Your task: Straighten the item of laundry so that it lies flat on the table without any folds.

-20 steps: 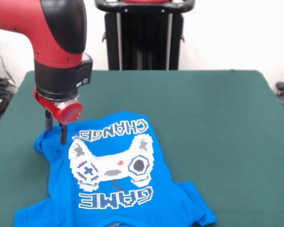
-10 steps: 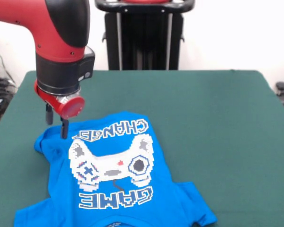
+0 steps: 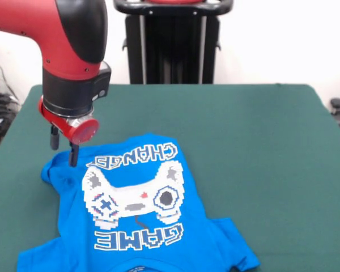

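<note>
The bright blue T-shirt (image 3: 139,198) lies print-up on the dark green table (image 3: 260,147), at the near left, with its collar toward the picture's bottom edge. The game controller print and "GAME" lettering show upside down. Its hem is bunched, and its far left corner (image 3: 52,169) is rumpled and slightly raised. The near sleeves run off the bottom edge. My gripper (image 3: 64,148) hangs from the red arm just above that far left corner. Its two dark fingers (image 3: 73,155) stand apart, open, with nothing between them.
The robot's black pedestal (image 3: 171,42) stands behind the table's far edge. The table's left edge (image 3: 11,127) runs close to the gripper. Green cloth spreads to the right and behind the shirt.
The gripper has stayed at about the same height above the shirt's far left corner and shifted slightly left. The shirt has not visibly moved.
</note>
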